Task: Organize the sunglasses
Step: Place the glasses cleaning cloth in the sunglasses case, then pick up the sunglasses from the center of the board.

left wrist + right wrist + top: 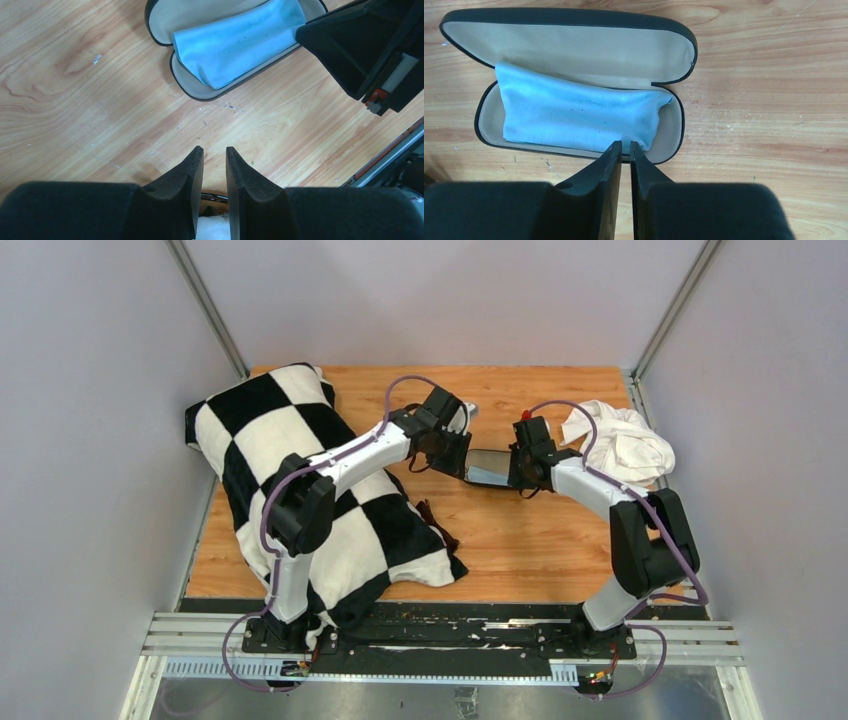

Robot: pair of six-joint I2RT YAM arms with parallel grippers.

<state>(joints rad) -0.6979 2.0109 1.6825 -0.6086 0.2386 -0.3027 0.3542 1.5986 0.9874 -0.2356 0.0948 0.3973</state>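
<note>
The black case [487, 469] lies open on the wood between my two grippers, its beige lining up, with a light blue cloth [574, 117] spread in its lower half. My right gripper [624, 145] hovers at the case's near rim [671, 150], jaws parted by a thin slit with nothing in it. My left gripper [215, 150] points at the case [200, 90] from a short way off, with bare wood showing through its narrow gap. The sunglasses [438, 523], dark reddish-brown, lie on the wood at the checkered cloth's edge, away from both grippers.
A large black-and-white checkered cloth [300, 470] covers the left of the table under the left arm. A crumpled white cloth [620, 440] sits at the back right. Grey walls close in three sides. The right gripper's black body [360, 45] is close to the case.
</note>
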